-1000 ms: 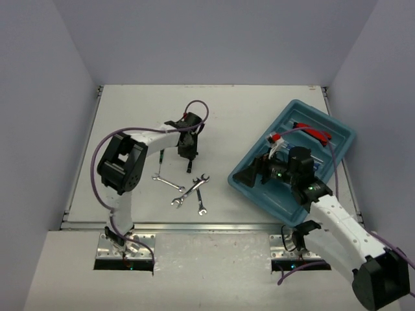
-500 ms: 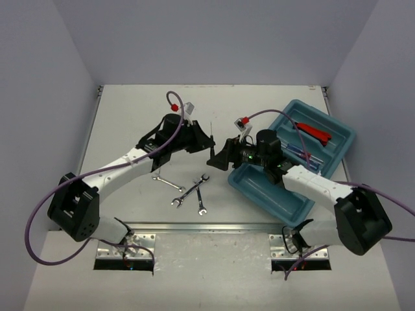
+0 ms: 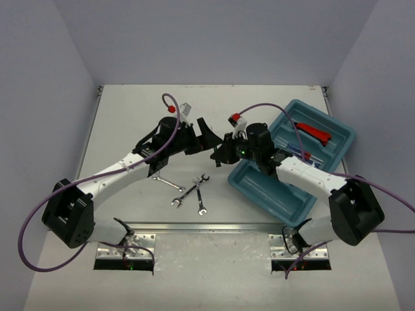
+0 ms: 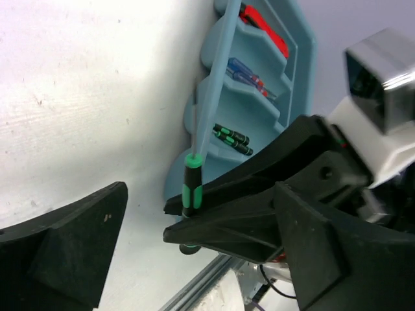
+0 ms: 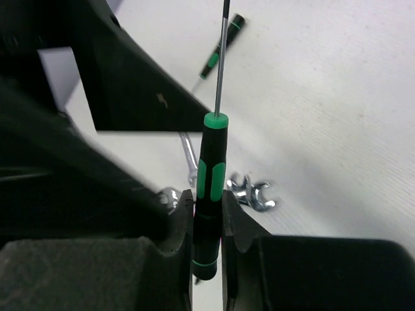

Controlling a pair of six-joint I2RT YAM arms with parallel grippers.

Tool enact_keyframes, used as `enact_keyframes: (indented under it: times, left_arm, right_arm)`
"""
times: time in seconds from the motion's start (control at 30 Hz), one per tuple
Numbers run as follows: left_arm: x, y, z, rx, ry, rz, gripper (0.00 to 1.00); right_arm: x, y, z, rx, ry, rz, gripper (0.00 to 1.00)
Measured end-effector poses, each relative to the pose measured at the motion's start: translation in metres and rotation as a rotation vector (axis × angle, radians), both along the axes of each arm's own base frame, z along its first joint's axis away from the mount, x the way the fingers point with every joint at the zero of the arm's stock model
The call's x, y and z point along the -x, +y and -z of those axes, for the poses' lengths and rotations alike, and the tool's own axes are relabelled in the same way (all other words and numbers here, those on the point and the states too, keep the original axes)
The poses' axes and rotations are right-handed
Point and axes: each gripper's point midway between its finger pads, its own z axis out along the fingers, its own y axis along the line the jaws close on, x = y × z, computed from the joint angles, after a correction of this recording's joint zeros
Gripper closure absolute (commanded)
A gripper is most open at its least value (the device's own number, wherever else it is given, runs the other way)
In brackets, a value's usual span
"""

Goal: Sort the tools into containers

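Observation:
My right gripper (image 5: 207, 208) is shut on the handle of a thin black-and-green screwdriver (image 5: 209, 175), its shaft pointing away from the wrist. In the top view the right gripper (image 3: 219, 155) sits just left of the teal tray (image 3: 272, 194). My left gripper (image 3: 209, 139) is open and empty, tip to tip with the right one. In the left wrist view the held screwdriver (image 4: 192, 184) stands near the tray (image 4: 292, 103). The tray holds red-handled tools (image 4: 266, 29), blue screwdrivers (image 4: 249, 74) and black-and-green screwdrivers (image 4: 232, 139).
Several silver wrenches (image 3: 193, 189) lie on the table in front of the grippers, also in the right wrist view (image 5: 249, 193). Another black-and-green screwdriver (image 5: 220, 45) lies on the table beyond. A left finger (image 5: 136, 84) looms close to the held screwdriver.

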Motion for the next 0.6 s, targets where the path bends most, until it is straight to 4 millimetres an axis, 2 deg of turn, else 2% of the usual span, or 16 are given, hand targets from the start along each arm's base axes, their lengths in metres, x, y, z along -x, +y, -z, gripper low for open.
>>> enact_keyframes:
  times: [0.13, 0.2, 0.27, 0.33, 0.4, 0.5, 0.6]
  left_arm:
    - [-0.011, 0.012, -0.014, -0.065, -0.032, -0.068, 0.0]
    - [-0.026, 0.032, -0.02, -0.162, -0.043, -0.184, 0.0]
    - [-0.04, 0.058, -0.027, -0.243, -0.049, -0.304, 0.0]
    - [-0.05, 0.089, -0.025, -0.313, -0.035, -0.414, 0.0]
    - [-0.056, 0.122, -0.009, -0.388, 0.014, -0.507, 0.0]
    - [-0.051, 0.158, 0.023, -0.493, 0.106, -0.59, 0.0]
    - [-0.042, 0.191, 0.054, -0.564, 0.196, -0.65, 0.0]
  right_arm:
    - [0.0, -0.022, 0.021, 0.171, 0.0, 0.033, 1.0]
    - [-0.009, -0.05, 0.03, 0.36, -0.042, 0.076, 1.0]
    - [-0.017, -0.085, 0.03, 0.551, -0.098, 0.112, 0.99]
    - [-0.021, -0.119, 0.03, 0.698, -0.12, 0.142, 1.0]
    - [-0.022, -0.157, 0.034, 0.837, -0.113, 0.163, 1.0]
    - [-0.018, -0.204, 0.046, 0.993, -0.072, 0.172, 1.0]
    - [-0.007, -0.24, 0.061, 1.082, -0.04, 0.154, 0.95]
